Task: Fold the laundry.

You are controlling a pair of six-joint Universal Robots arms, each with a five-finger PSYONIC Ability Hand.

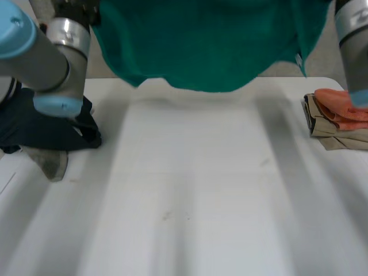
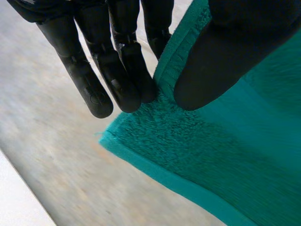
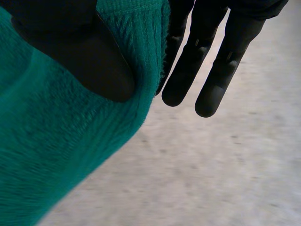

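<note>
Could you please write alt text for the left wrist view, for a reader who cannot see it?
The robot's black left hand pinches a teal towel between its thumb and fingers, gripping the hemmed edge close to a corner. The towel hangs in the air above a blurred pale surface.
</note>
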